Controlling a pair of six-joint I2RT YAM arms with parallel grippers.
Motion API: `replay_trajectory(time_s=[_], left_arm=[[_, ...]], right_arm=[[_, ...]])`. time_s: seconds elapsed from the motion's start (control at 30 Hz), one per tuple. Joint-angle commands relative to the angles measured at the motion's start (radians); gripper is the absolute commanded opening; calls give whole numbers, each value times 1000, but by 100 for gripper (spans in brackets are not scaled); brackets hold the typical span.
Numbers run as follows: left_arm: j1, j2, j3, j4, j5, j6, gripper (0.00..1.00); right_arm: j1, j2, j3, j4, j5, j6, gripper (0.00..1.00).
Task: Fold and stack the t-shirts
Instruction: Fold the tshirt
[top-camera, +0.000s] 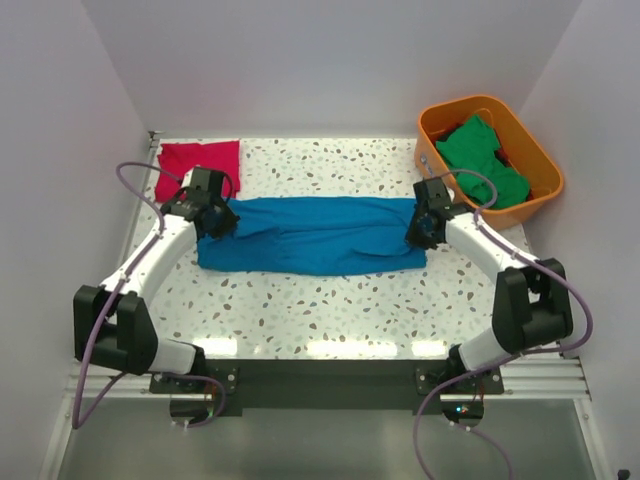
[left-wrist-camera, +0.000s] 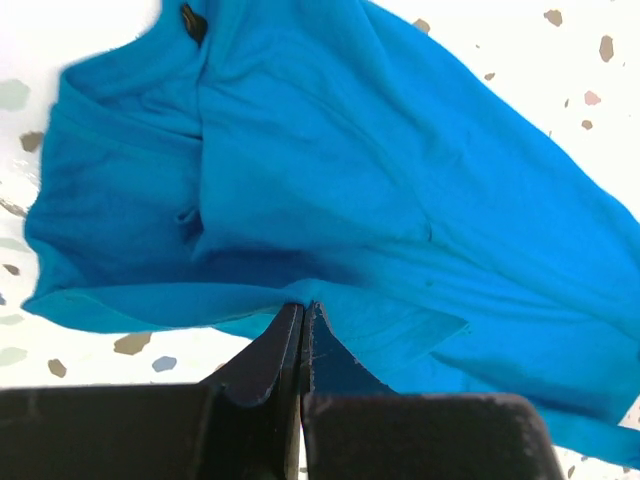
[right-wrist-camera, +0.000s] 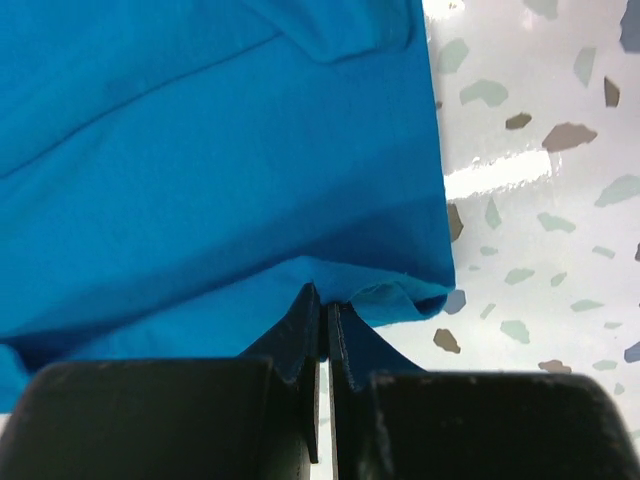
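Item under work: the blue t-shirt (top-camera: 315, 235). It lies across the middle of the table (top-camera: 330, 320) as a long band running left to right, already narrowed. Layered panels and loose creases show in both wrist views. Its near long edge is uneven, and a fold ridge runs along its length.

Other task items: the red t-shirt (top-camera: 197, 165) lies flat as a compact rectangle at the table's far left corner, just clear of the blue band. It appears folded and marks the likely stacking spot. The green t-shirts (top-camera: 485, 160) lie bunched in the orange bin (top-camera: 530, 205) at the table's far right corner. They are not folded, and their number cannot be told.

Holding arrangement: each arm takes one short end of the band, at the table's left and right. In my judgement this keeps the cloth spread between two grips, so that one end can be carried over the other or the whole band shifted without bunching.

End effectors: the left gripper (left-wrist-camera: 303, 312) is clenched almost fully, with only a hairline gap between the fingers. A pinch of the blue edge is caught at the tips, and the fabric puckers where it enters. The right gripper (right-wrist-camera: 322, 298) is likewise closed to a thin slit on the hem near the band's corner, where a small curl of cloth is drawn in. Neither gripper touches any other item.

Assessment: the blue fold is in hand but not complete, and the green items are not yet started.
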Motion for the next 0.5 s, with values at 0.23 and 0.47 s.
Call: replay_trajectory(time_s=[0.23,0.47], left_arm=[[55,33,68,61,-74,50,0],[100,71,75,81,-83,57,0]], right_arm=[[-28,101,164,-2,34,-62,0],[-41,160,218,-7,38,-67,0]])
